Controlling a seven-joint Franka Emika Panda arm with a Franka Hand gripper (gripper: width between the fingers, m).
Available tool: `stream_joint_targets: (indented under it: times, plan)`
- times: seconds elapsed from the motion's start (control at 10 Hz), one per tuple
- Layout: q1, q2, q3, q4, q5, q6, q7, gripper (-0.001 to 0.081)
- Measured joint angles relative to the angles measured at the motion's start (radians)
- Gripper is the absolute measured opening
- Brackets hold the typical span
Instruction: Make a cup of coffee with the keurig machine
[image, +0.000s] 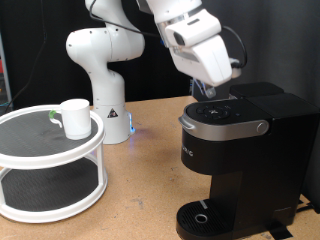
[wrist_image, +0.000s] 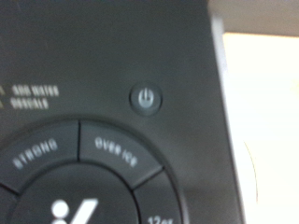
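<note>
The keurig machine (image: 235, 160), a boxy black brewer with a grey-silver lid handle, stands at the exterior view's right with its lid down. My gripper (image: 207, 93) hangs just above the lid's back part; its fingertips are visible just below the hand. The wrist view is filled by the machine's top panel (wrist_image: 103, 56), with the round power button (wrist_image: 145, 98) in the middle and a ring of buttons marked STRONG and OVER ICE; no fingers show there. The cup (image: 74, 117), a small white mug, sits on the top tier of a white round shelf at the left.
The white two-tier round shelf (image: 50, 190) stands on the wooden table at the exterior view's left. The arm's white base (image: 105, 90) rises behind it. The machine's round drip base (image: 205, 217) holds nothing.
</note>
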Motion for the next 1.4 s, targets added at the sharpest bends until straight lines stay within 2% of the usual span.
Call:
stream_joint_targets:
  times: [0.3,0.4,0.6,0.9,1.1,1.2,1.4]
  plan:
    - [-0.002,-0.023,-0.011,0.050,0.003,-0.090,0.001,0.0002]
    - [-0.002,-0.022,-0.011,0.050,-0.007,-0.106,0.001,0.0002]
    - [-0.005,-0.024,-0.024,0.049,-0.025,-0.183,-0.073,0.0002]
    - [-0.017,-0.073,-0.076,-0.010,-0.008,-0.200,-0.193,0.0002]
    - [-0.032,-0.120,-0.113,-0.049,-0.014,-0.251,-0.260,0.0002]
    - [-0.042,-0.139,-0.128,-0.059,-0.026,-0.283,-0.276,0.0002]
    - [-0.045,-0.153,-0.130,-0.069,-0.033,-0.293,-0.277,0.0002]
